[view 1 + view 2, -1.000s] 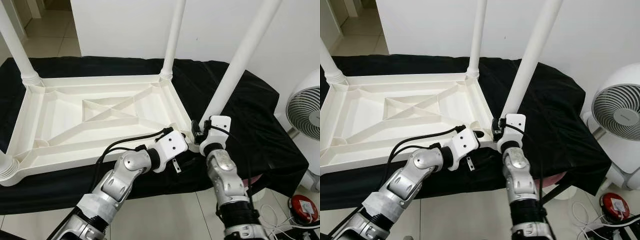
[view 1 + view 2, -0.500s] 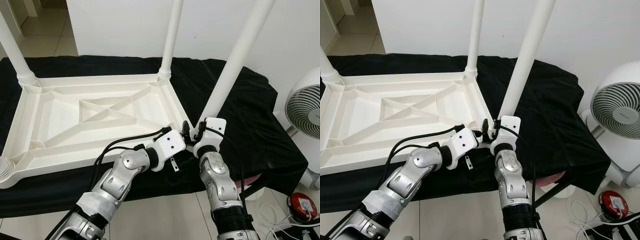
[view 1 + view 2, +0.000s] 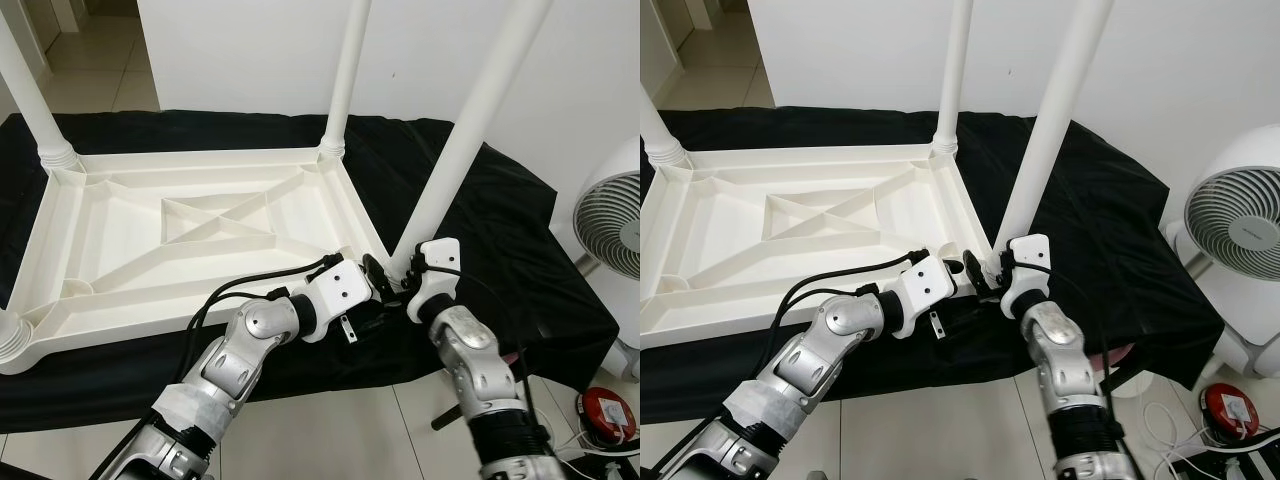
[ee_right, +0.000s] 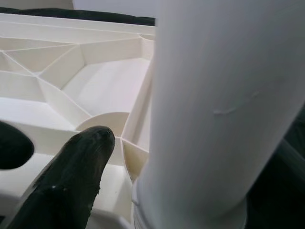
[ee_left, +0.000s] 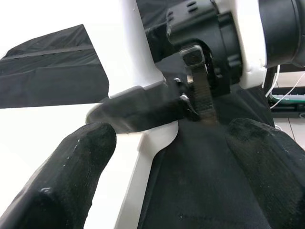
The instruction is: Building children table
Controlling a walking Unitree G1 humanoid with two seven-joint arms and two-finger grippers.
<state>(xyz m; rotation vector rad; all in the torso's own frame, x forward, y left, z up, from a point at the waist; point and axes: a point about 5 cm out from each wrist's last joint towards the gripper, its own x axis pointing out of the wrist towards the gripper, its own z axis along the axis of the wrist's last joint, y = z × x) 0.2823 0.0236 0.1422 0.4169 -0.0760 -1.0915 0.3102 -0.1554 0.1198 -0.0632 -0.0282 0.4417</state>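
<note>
While the white children's table (image 3: 190, 235) lies upside down on the black-draped surface (image 3: 480, 215), its near right leg (image 3: 470, 130) stands tilted in the corner socket. My right fingers (image 4: 71, 176) sit at that leg's base; whether they clamp it, I cannot tell. My left fingers (image 5: 66, 181) are apart beside the same corner. A fan (image 3: 1235, 225) stands to the right.

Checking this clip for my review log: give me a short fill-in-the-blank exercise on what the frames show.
1. The white tabletop lies upside down on a ____ cloth.
2. Both grippers meet at the base of the near-right table leg, which stands ____.
3. A white ____ stands on the floor at the robot's right.

Missing words: black; tilted; fan
</note>
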